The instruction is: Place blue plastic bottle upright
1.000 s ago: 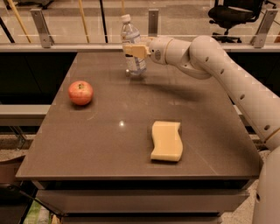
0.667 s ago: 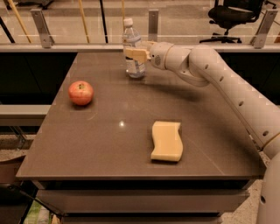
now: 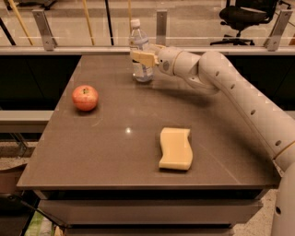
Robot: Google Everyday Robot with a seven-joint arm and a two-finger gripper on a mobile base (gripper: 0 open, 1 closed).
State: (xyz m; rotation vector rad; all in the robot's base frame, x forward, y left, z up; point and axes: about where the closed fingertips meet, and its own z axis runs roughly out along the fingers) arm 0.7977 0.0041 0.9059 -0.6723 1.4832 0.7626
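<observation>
Blue plastic bottle (image 3: 138,40): stands upright near the far edge of the counter (image 3: 120,146), white cap on top; its base appears to rest on the surface, though the contact is hard to confirm.
Gripper (image 3: 141,55): at the bottle's mid-height, reaching in from the right.
Jaws: clenched around the bottle's body, one in front and one behind.
Arm (image 3: 233,90): extends from the right side across the counter's far right part.
Apple (image 3: 85,97): left side, well apart from the bottle.
Sponge (image 3: 175,148): flat, toward the near right.

Dark table (image 3: 115,152); glass railing (image 3: 69,23), metal posts (image 3: 42,28) behind; black office chair (image 3: 244,14) beyond.
</observation>
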